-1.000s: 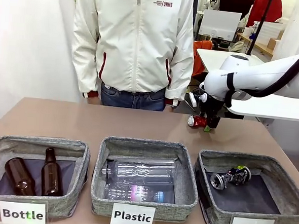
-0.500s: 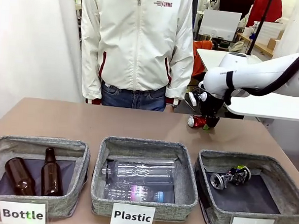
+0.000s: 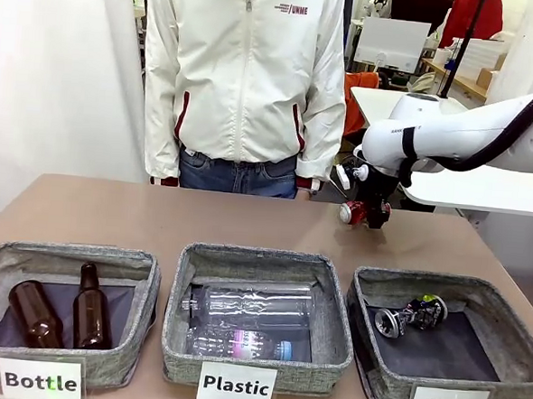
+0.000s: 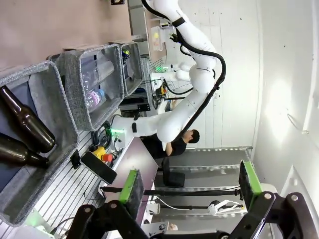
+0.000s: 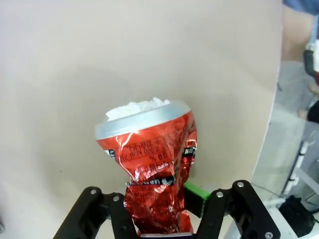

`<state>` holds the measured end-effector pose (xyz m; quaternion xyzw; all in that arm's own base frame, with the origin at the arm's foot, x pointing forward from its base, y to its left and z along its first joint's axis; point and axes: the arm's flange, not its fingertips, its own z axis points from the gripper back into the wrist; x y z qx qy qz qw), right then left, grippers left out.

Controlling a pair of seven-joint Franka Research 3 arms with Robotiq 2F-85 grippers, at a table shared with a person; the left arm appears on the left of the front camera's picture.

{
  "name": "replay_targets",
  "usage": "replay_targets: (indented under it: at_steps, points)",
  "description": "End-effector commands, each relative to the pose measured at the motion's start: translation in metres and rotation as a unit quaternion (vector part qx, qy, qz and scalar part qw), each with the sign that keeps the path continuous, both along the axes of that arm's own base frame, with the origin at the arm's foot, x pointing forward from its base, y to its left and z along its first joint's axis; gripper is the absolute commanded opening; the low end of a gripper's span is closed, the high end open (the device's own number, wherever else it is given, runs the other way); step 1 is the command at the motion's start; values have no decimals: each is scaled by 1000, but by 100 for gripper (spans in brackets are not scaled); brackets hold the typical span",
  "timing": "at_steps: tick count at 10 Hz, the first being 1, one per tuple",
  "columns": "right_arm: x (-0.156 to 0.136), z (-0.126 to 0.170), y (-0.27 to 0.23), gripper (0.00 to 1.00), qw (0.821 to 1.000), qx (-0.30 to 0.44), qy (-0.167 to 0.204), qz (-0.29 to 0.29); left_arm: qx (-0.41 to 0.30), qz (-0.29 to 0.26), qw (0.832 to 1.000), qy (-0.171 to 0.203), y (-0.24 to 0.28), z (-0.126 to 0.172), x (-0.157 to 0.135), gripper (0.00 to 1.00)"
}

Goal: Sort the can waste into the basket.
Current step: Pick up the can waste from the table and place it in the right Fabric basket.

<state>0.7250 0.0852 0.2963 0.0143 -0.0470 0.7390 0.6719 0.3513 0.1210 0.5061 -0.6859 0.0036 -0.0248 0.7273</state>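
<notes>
A crushed shiny red can (image 3: 351, 213) rests on the far right of the table, with my right gripper (image 3: 367, 215) shut on it. In the right wrist view the red can (image 5: 149, 159) stands pinched by its crumpled lower end in the right gripper (image 5: 159, 211), silver end pointing away. A dark crushed can (image 3: 411, 314) with a silver end lies inside the grey basket (image 3: 384, 381) marked "Can" at the front right. My left gripper (image 4: 189, 181) stands open and empty off the table's side, looking across the baskets.
The "Plastic" basket (image 3: 176, 321) in the front middle holds clear bottles. The "Bottle" basket (image 3: 142, 314) at front left holds two brown bottles. A person in a white jacket (image 3: 242, 80) stands at the far edge. Bare tabletop lies between the baskets and the person.
My right gripper has shut on the red can. The left arm has not moved.
</notes>
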Motion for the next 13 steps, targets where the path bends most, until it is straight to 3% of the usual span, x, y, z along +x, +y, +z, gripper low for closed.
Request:
replay_targets:
  at_steps: [1,4,5,6,7,9,11,13]
  points:
    - [-10,24,-1,0,999,-20,21,-27,-10,-1,1000,-8,0,2,0,100]
    - [-84,108,-3,0,994,-53,70,-61,-10,-1,1000,-8,0,2,0,100]
    - [-121,138,2,0,990,-72,72,-98,-10,-1,1000,-8,0,2,0,100]
    - [-154,154,7,0,985,-89,48,-143,-10,-1,1000,-8,0,2,0,100]
    - [-189,162,10,0,984,-105,31,-143,-10,-1,1000,-8,0,2,0,100]
    - [-262,160,11,0,990,-95,45,-97,-10,-1,1000,-8,0,2,0,100]
    - [-322,153,-3,0,986,-93,21,-135,-10,-1,1000,-8,0,2,0,100]
    - [-362,144,-13,0,983,-95,21,-158,-10,-1,1000,-8,0,2,0,100]
